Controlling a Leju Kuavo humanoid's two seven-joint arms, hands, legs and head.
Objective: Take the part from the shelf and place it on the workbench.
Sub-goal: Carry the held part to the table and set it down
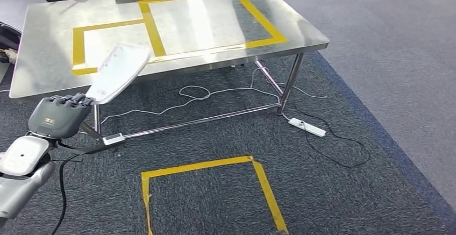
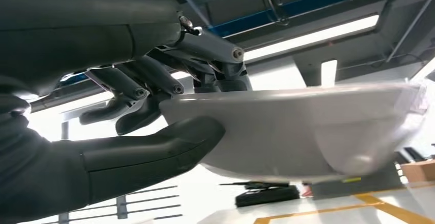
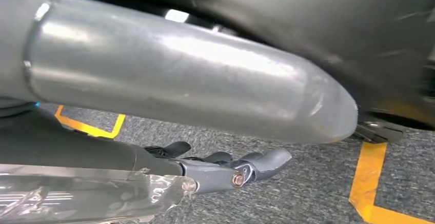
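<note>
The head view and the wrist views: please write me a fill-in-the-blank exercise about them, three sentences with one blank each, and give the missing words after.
1. The white part is held by the robot's ____ hand.
2. The rectangles marked on the steel workbench are made of ____ tape.
3. The white power strip lies on the ____, beside the workbench leg.

Missing words: left; yellow; carpet

text: none legible | left hand (image 1: 56,115): small orange mark on its back, too blurred to read | workbench (image 1: 48,57): yellow tape outlines, no lettering
</note>
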